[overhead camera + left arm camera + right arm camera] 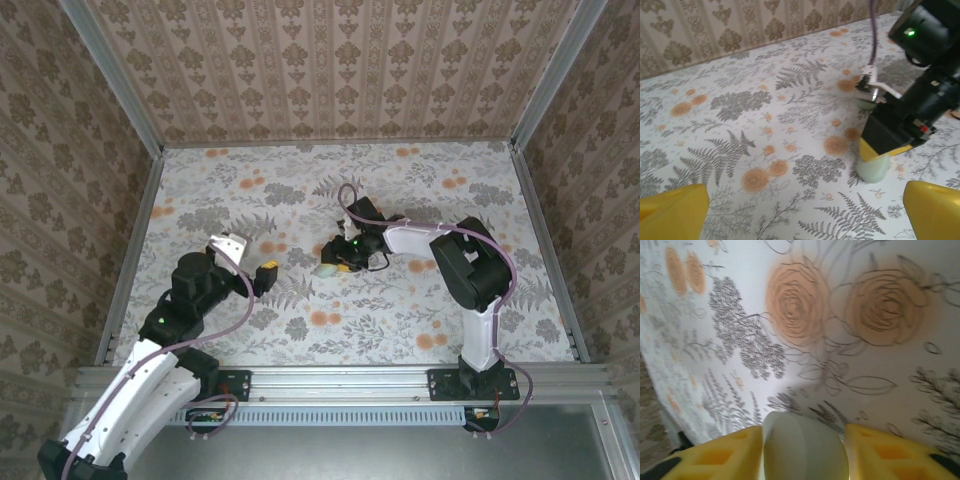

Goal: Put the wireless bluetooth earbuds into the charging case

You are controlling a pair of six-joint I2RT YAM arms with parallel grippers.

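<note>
1. Left gripper [805, 217]: jaws spread wide, empty, above the floral table [400, 200].
2. Right gripper [804, 432]: yellow fingers [720, 455] closely flank the pale charging case [325, 270] mid-table; cannot tell whether they grip it.

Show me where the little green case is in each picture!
Top external: the pale green case sits near the middle, at the tip of the right end effector.
Left wrist: the case is at lower right, under one of the yellow fingers.
Right wrist: the case is at bottom centre, between both.
Shared landmark: those yellow fingers beside it.
</note>
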